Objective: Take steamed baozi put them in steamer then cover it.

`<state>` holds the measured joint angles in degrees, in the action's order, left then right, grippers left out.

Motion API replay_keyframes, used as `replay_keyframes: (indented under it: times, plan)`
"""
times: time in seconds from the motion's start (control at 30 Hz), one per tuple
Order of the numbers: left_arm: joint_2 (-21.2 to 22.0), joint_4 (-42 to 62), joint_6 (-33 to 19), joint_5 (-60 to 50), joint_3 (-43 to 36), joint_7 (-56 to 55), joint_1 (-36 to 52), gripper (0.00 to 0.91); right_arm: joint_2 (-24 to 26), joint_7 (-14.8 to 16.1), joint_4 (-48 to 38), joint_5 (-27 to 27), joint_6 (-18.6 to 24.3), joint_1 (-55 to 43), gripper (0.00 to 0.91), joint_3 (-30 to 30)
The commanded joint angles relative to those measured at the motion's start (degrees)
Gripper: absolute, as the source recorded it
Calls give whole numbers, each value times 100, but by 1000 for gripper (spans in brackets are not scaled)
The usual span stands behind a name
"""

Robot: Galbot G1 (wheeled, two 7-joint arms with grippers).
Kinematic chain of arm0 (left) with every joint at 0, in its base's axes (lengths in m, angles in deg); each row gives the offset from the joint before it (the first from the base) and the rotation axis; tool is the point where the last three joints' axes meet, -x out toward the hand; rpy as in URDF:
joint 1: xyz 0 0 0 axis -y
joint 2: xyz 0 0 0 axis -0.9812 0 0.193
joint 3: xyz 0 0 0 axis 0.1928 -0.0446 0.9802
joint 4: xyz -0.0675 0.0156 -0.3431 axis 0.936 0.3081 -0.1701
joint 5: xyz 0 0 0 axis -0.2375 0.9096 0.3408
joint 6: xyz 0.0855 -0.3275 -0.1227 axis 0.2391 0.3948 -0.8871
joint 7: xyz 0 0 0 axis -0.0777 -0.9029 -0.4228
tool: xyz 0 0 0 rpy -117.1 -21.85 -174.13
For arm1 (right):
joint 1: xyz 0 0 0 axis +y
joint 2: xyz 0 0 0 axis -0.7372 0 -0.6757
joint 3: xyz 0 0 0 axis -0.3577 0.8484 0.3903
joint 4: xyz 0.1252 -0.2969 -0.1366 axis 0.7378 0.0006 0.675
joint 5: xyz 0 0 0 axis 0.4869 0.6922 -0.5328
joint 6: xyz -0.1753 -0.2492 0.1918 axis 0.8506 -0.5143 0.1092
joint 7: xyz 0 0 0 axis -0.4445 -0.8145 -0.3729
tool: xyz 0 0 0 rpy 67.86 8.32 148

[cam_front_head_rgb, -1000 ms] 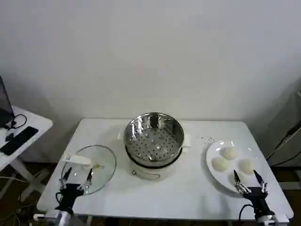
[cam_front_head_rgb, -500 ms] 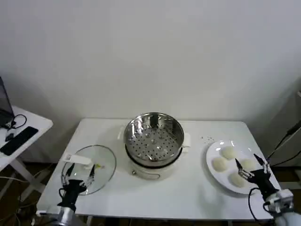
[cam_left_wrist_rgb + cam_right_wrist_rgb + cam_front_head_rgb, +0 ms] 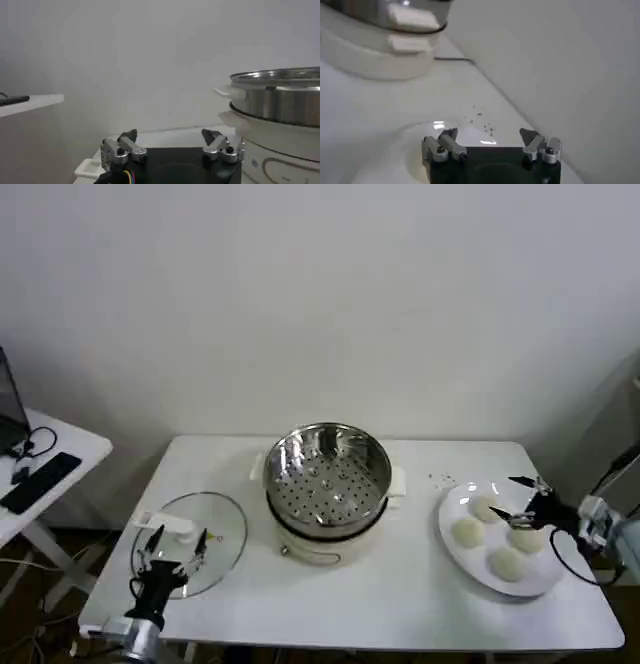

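A: What does the head view give us?

B: A white table [image 3: 400, 594] with the steamer [image 3: 328, 484] near its middle, a shiny perforated basket on a white pot base, nothing inside it. On the robot's left lies the cover [image 3: 195, 539], flat on the table, its white knob toward the table's left edge. On the right sits a white plate [image 3: 455, 559] carrying four steamed baozi [image 3: 467, 531].

A: And the arms?

B: The right gripper [image 3: 520, 499] reaches in from the right edge and hangs over the plate, just beside the bun at the back, fingers spread apart and holding nothing. The left gripper [image 3: 172, 546] is at the near left corner, over the near rim of the cover, its fingers also apart and empty.

A: The left wrist view?

B: The left gripper [image 3: 170, 142] with both fingertips wide apart, nothing between them. Beyond it the steamer [image 3: 280, 110] stands to one side, steel basket above the white base, and a side table's [image 3: 30, 102] edge shows far off.

A: The right wrist view?

B: The right gripper [image 3: 487, 140] again spread and empty, above the plate [image 3: 395, 160]. The steamer [image 3: 385, 35] base and one white handle sit well beyond it on the table [image 3: 360, 110]. I cannot make out any bun there.
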<state>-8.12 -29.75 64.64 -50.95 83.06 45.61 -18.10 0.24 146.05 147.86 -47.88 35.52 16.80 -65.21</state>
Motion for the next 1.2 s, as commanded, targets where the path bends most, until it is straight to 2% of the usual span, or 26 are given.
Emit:
replay_keyframes:
  times: [0.03,0.17,0.33,0.4,0.63,0.77,1.2]
  plan:
    - [-1,-29,28,4,-31,0,6,907,575,1144,-1258,452,184,-2950,907,3175]
    - [-10,-46,40,3,-29,-6,4,907,84,1317,-1804,877,416,-3564,907,3978]
    - [-22,-74,65,-3,-1,-18,1,907,-605,1353,-2423,1220,573,-3785,907,4294]
    - [-21,-71,71,-3,9,-22,3,907,-822,1353,-2613,1393,648,-3782,907,4278]
    - [-24,-26,73,-2,29,-30,-3,907,-1469,1307,-2966,1460,640,-3712,907,4293]
    - [-30,-2,74,1,40,-30,9,907,-1797,1242,-3359,1640,703,-3633,907,4061]
    - [-42,5,88,10,51,-34,32,907,-2042,1202,-3702,1859,809,-3484,907,3856]
